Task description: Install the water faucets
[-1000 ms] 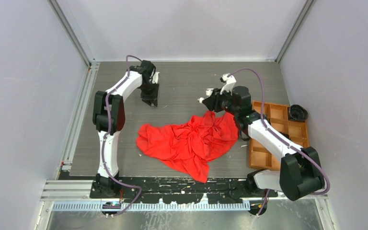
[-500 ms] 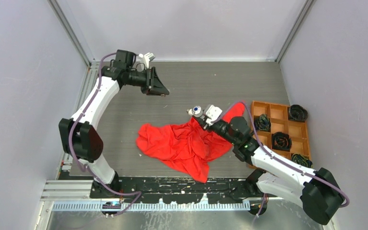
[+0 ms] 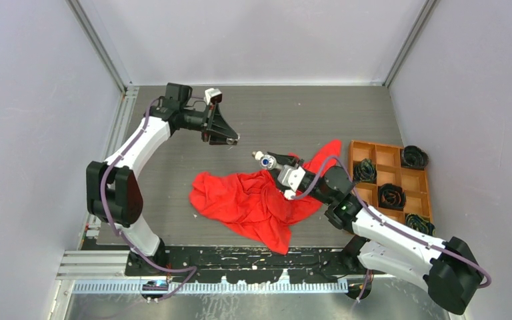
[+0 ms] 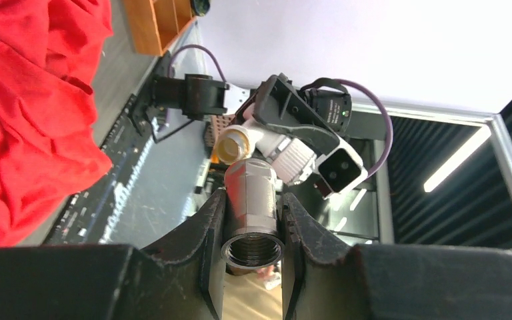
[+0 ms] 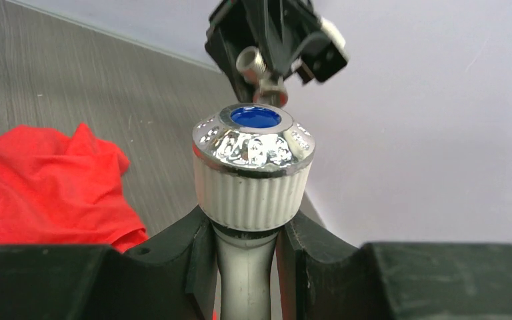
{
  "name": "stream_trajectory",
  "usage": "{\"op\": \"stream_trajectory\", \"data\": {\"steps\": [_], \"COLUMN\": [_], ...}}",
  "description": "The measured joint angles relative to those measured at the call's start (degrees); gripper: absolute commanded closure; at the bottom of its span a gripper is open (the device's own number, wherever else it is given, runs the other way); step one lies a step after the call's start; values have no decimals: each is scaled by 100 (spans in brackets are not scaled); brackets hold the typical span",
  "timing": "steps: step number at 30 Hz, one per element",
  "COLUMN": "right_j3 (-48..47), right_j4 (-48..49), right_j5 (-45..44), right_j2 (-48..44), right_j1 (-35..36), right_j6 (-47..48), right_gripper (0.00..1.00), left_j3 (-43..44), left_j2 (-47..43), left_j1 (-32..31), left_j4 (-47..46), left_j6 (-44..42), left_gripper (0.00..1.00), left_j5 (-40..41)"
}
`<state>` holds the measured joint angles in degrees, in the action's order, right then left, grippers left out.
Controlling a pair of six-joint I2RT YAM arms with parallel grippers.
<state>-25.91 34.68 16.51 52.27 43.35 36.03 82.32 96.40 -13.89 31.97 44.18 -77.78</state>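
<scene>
Water faucet (image 3: 263, 159): white tap w/ blue-capped knob (image 5: 253, 160), held in the air over the far edge of the red cloth (image 3: 253, 200).

L→R:
- left gripper (image 3: 232, 140) clenched on grey metal fitting (image 4: 250, 200), up off the cloth's far-left side. Threaded bore faces its own wrist cam, other end points toward the tap.
- right gripper (image 5: 245, 230) clamped on the tap's neck, just under the knob.

Key relation: brassy tip (image 4: 232, 143) is near the fitting's far end but apart. Axes look skewed, not coaxial imo. Mating prob needs line-up first, then thread in.
</scene>
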Motion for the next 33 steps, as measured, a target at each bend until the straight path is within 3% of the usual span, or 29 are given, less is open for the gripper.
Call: {"op": "stream_trajectory", "data": {"steps": [6, 12, 16, 21, 24, 28, 33], "right_j3": [-50, -177, -205, -352, -463, -498, -505], "right_j4": [127, 76, 74, -42, -118, -201, -337], "right_j5": [-98, -424, -514, -487, -402, -304, -199], "right_j2": [-79, 31, 35, 28, -11, -131, -275], "right_j1": [402, 619, 619, 632, 636, 643, 640], "right_j6": [914, 1965, 2218, 2343, 2339, 2337, 2347], "right_gripper": [100, 100, 100, 100, 100, 100, 100], "left_j3": [-212, -234, -48, 1211, 1526, 1641, 1685], "left_j2": [-11, -105, -55, 525, 804, 1121, 1220], "left_j1": [-107, -306, -433, -483, -483, -487, -487], "left_j4": [-494, -590, 243, 2872, 4096, 4666, 4791], "left_j6": [678, 369, -649, -3198, -4409, -5250, -5469], "left_gripper": [100, 100, 100, 100, 100, 100, 100], "left_j5": [-317, -763, -863, -922, -866, -599, -378]}}
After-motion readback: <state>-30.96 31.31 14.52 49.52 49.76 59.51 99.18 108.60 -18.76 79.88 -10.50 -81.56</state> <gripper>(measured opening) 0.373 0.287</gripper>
